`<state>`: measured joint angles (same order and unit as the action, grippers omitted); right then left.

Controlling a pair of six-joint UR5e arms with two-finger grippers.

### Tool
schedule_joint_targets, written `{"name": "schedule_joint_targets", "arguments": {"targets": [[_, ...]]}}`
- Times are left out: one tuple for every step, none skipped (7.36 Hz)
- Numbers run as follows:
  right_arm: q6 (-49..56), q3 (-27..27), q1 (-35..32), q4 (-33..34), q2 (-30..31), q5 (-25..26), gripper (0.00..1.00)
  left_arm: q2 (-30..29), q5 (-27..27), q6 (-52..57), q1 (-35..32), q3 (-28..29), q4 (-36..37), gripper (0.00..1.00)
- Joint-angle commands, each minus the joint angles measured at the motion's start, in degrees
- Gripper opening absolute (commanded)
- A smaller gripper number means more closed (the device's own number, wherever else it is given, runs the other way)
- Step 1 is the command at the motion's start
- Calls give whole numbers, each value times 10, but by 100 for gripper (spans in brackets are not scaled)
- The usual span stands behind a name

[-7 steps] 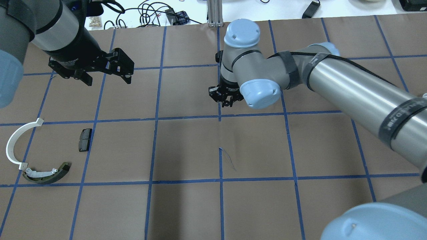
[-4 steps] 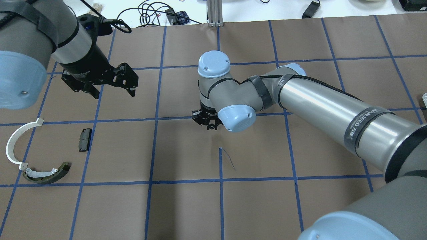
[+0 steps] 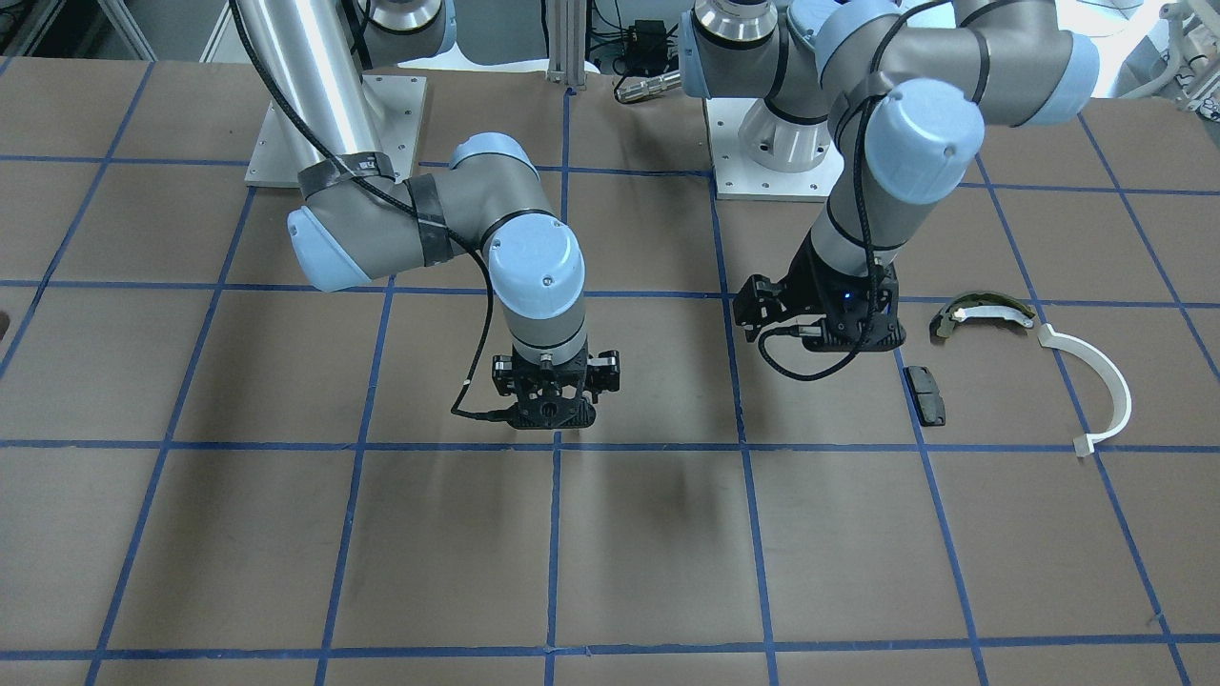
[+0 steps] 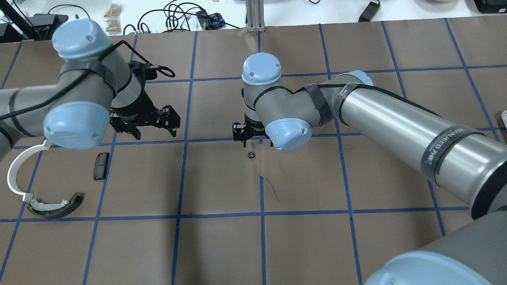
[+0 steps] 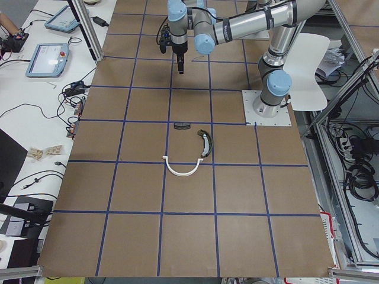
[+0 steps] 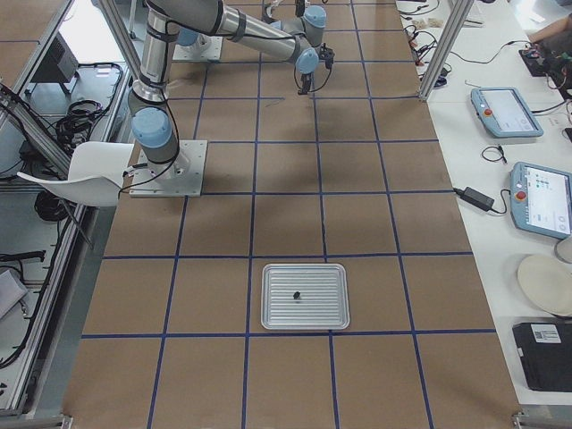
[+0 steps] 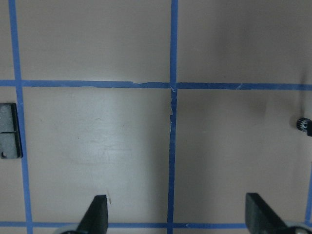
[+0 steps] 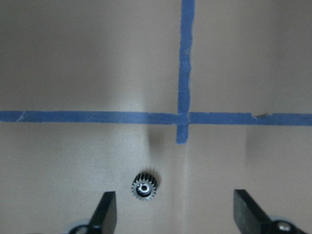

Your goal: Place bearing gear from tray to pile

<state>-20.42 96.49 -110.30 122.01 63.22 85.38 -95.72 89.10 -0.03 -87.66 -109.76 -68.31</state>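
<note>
The bearing gear [image 4: 250,154], a small dark toothed wheel, lies flat on the brown paper near the table's middle. It also shows in the right wrist view [image 8: 144,185] and at the right edge of the left wrist view [image 7: 303,124]. My right gripper [image 4: 247,136] hangs just above it, open and empty, its fingers [image 8: 105,214] on either side of the gear. My left gripper [image 4: 152,126] is open and empty, between the gear and the pile. The pile lies at far left: a white half-ring [image 4: 14,168], an olive-and-white shoe [image 4: 55,206] and a dark pad [image 4: 101,165].
A metal tray [image 6: 268,304] with one small dark part in it [image 6: 297,294] stands at the table's right end, far from both grippers. Blue tape lines grid the brown paper. Cables and tablets lie beyond the far edge.
The right gripper came toward the table's middle, dipped low, then opened and drew back a little; the gear now lies on the paper. The left arm came down nearer the table.
</note>
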Motion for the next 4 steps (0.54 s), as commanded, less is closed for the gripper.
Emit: {"name": "schedule_joint_targets", "arguments": {"targets": [[101,1,118,-62,63,12,100,-55,-1,-18,-7,-27,39,100],[163,4,188,-116,93,20,100,-75,-1,-47,-42,-26,56,100],[199,4,254,-140,104,25,100,-104,-5,-117,-97,-24,118,100],[235,4,304,-161,123,28,100,-134,-8,-171,-141,-21,169,100]]}}
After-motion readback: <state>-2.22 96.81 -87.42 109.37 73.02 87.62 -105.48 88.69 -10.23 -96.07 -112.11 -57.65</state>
